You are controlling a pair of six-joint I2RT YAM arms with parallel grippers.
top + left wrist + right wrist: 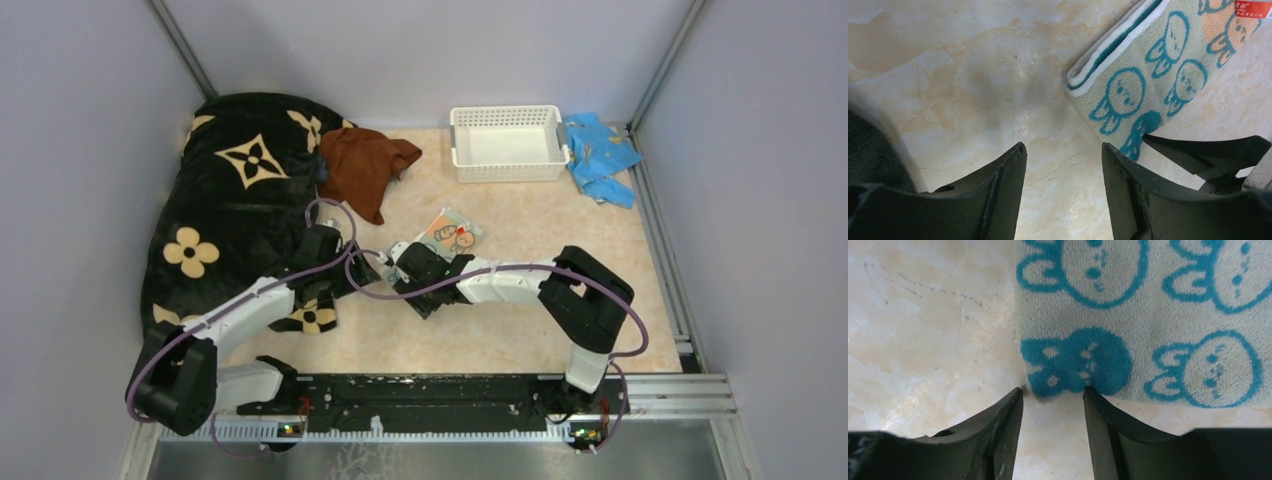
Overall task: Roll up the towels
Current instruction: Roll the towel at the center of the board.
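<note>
Teal-and-white bunny-print terry towel (1158, 300) lies flat, unrolled, mid-table, its corner between the tips of the half-open right gripper (1053, 390), apparently unpinched; left gripper (1063, 146) gapes empty; crumpled rust-brown cloth towel (362, 165) lies unrolled too.

Above the black base rail (430, 392), white arm shells (245, 308) meet black joints (585, 300), purple cables (640, 335) loop alongside, tool fingers (1003, 180) are matte black wedges, and tiny lights (291, 428) seemingly glow beneath it.
</note>
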